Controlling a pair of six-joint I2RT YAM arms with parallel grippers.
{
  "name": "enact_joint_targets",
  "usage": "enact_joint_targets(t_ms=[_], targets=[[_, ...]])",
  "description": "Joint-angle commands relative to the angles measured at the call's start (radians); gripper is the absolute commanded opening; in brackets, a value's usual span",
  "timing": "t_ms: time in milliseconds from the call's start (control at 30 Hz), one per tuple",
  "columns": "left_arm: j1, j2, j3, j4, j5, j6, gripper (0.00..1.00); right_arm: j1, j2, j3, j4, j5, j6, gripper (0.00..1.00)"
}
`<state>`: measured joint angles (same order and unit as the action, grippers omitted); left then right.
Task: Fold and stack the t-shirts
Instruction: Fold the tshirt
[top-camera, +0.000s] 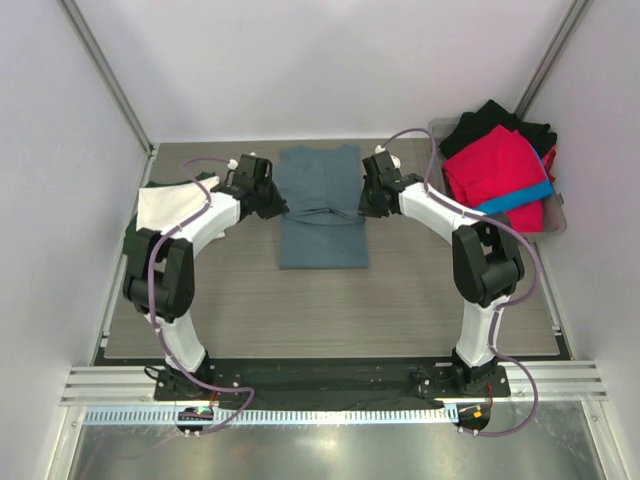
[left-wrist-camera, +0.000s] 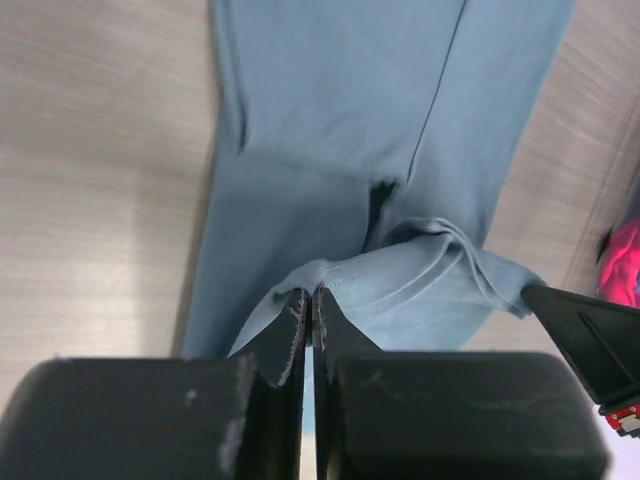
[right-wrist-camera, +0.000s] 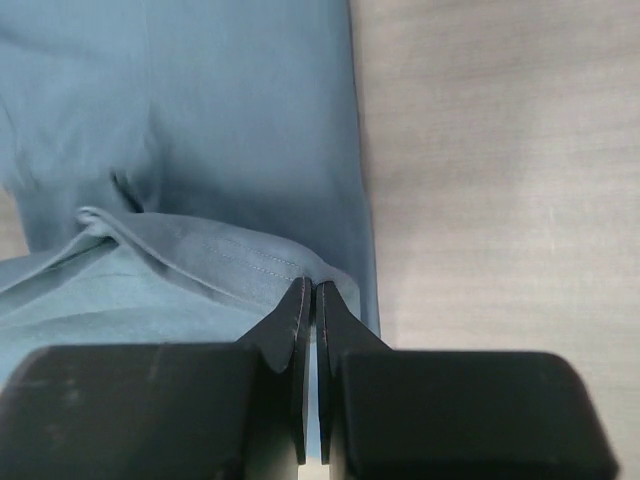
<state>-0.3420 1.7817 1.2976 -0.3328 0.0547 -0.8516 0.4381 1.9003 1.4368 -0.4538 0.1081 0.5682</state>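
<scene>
Slate blue-grey t-shirt (top-camera: 322, 240) lies mid-counter (top-camera: 330, 310), sides tucked in to form long strip. Left end effector (left-wrist-camera: 308, 300) and right end effector (right-wrist-camera: 308, 295) are each pinched tight on cloth at opposite side edges, raising a fold between them. Matched grips likely keep the fold line square. Cream-white t-shirt (top-camera: 165, 208) at left, partly hidden by arm. Red t-shirt (top-camera: 495, 165) waits in bin (top-camera: 556, 225), well apart.
</scene>
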Motion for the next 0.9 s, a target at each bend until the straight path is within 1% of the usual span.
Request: enact_joint_targets(t_ms=[0,33,67,100,133,200,233,267,300,333,367,400,433,467,500,567,600,700,800,867], targets=[[0.027,0.092,0.132,-0.028,0.043,0.036,0.06,-0.033,0.069,0.111,0.046,-0.050,-0.018,0.06],[0.034,0.143,0.153,-0.028,0.063,0.037,0.45,-0.044,0.088,0.134,0.050,-0.056,-0.014,0.16],[0.046,0.163,0.167,-0.019,0.095,0.037,0.65,-0.056,0.106,0.175,0.049,-0.058,-0.016,0.32],[0.049,0.176,0.186,-0.014,0.094,0.039,0.75,-0.059,0.114,0.184,0.052,-0.054,-0.017,0.50],[0.052,0.171,0.187,-0.012,0.086,0.046,0.86,-0.062,0.106,0.186,0.058,-0.039,-0.028,0.55],[0.051,0.141,0.172,-0.012,0.048,0.055,0.93,-0.061,0.076,0.153,0.069,-0.041,-0.034,0.68],[0.052,0.118,0.136,-0.009,0.037,0.059,0.99,-0.059,0.025,0.124,0.095,-0.063,-0.043,0.68],[0.049,0.072,0.114,0.001,0.031,0.063,1.00,-0.059,0.002,0.056,0.108,-0.073,-0.054,0.68],[0.047,0.046,0.092,0.005,0.027,0.065,1.00,-0.059,-0.027,0.024,0.118,-0.076,-0.053,0.68],[0.041,-0.002,0.038,0.014,0.025,0.066,1.00,-0.059,-0.077,-0.011,0.136,-0.094,-0.057,0.68],[0.040,-0.030,0.010,0.020,0.025,0.068,1.00,-0.059,-0.107,-0.091,0.151,-0.103,-0.062,0.68],[0.034,-0.054,-0.029,0.026,0.027,0.066,0.99,-0.059,-0.133,-0.133,0.167,-0.143,-0.064,0.65],[0.028,-0.079,-0.064,0.037,0.028,0.065,0.96,-0.059,-0.154,-0.172,0.202,-0.171,-0.062,0.63],[0.017,-0.108,-0.140,0.058,0.031,0.060,0.95,-0.059,-0.203,-0.212,0.217,-0.212,-0.067,0.62],[0.009,-0.151,-0.176,0.073,0.036,0.051,0.93,-0.059,-0.220,-0.283,0.231,-0.234,-0.065,0.59],[-0.011,-0.192,-0.271,0.110,0.057,0.045,0.86,-0.059,-0.259,-0.370,0.266,-0.261,-0.064,0.58],[-0.018,-0.218,-0.291,0.116,0.060,0.045,0.84,-0.058,-0.291,-0.395,0.279,-0.292,-0.065,0.59],[-0.034,-0.237,-0.357,0.118,0.063,0.046,0.83,-0.052,-0.314,-0.455,0.291,-0.327,-0.067,0.59],[-0.035,-0.258,-0.414,0.140,0.066,0.043,0.83,-0.047,-0.316,-0.498,0.274,-0.332,-0.056,0.57],[-0.037,-0.272,-0.432,0.143,0.065,0.046,0.81,-0.039,-0.314,-0.524,0.271,-0.344,-0.053,0.54]])
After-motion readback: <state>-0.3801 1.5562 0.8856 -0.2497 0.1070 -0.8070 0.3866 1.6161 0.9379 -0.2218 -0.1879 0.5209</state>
